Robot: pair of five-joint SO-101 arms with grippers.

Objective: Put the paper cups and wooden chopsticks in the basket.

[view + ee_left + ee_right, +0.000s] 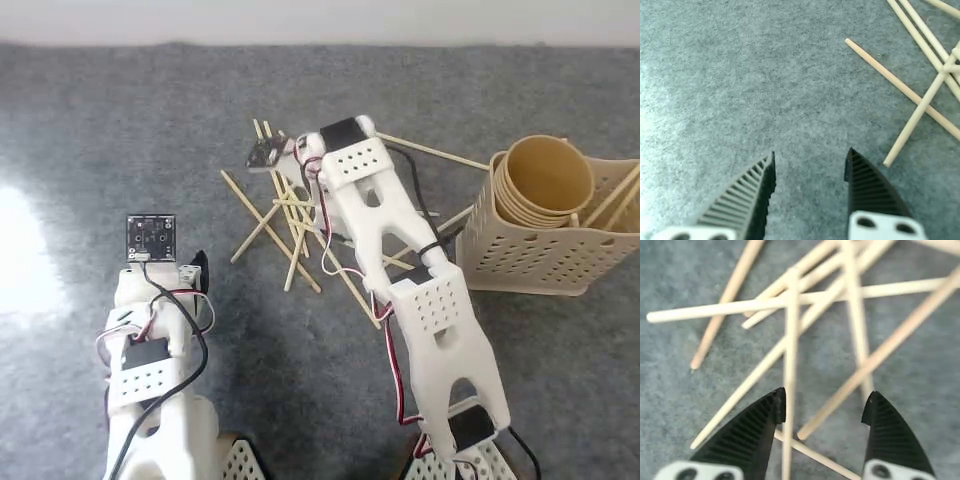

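Several wooden chopsticks (285,215) lie crossed in a loose pile on the grey carpet at the middle of the high view. My right gripper (266,154) is at the pile's far end. In its wrist view it (825,405) stands open just above the crossed chopsticks (790,340), holding nothing. My left gripper (199,271) is at the near left, away from the pile. It (810,165) is open over bare carpet, with some chopsticks (917,102) off to one side. Stacked paper cups (545,180) sit inside the beige slotted basket (540,262) at the right, with a chopstick or two (615,200) leaning in it.
The grey carpet (120,130) spreads wide on the far left. One long chopstick (435,152) lies between the right arm and the basket. The right arm's white links (400,260) cross over the right side of the pile.
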